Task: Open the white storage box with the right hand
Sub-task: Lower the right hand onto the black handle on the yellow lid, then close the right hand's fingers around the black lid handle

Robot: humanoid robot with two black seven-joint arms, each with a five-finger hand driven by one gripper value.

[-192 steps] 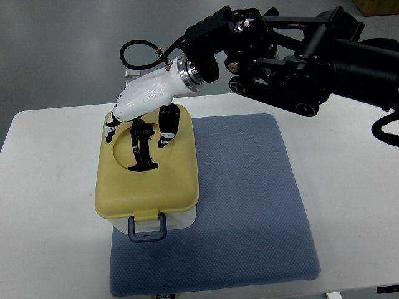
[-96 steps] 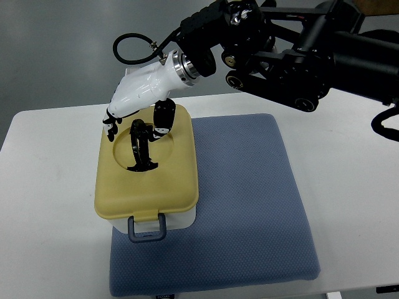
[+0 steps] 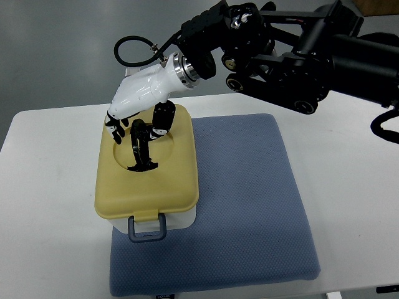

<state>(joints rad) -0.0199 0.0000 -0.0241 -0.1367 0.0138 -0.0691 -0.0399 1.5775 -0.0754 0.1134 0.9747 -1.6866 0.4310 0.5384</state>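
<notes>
The storage box (image 3: pixel 149 187) has a yellow lid over a white body and sits on the left part of a blue mat. Its lid is down. A black carry handle (image 3: pixel 140 151) stands upright in the lid's round recess. A grey-blue latch (image 3: pixel 148 228) hangs at the near edge. My right hand (image 3: pixel 137 128), white with black fingers, hovers over the far end of the lid. Its thumb (image 3: pixel 163 119) is on the right of the handle's top and its fingertips (image 3: pixel 113 129) on the left. The fingers are spread and not closed on the handle.
The blue mat (image 3: pixel 249 199) lies on a white table (image 3: pixel 43 187) and reaches the near edge. My black right arm (image 3: pixel 299 56) spans the upper right, above the table's far edge. A black cable (image 3: pixel 134 53) loops above the wrist.
My right hand has risen slightly over the lid. The box, lid and handle have not moved.
</notes>
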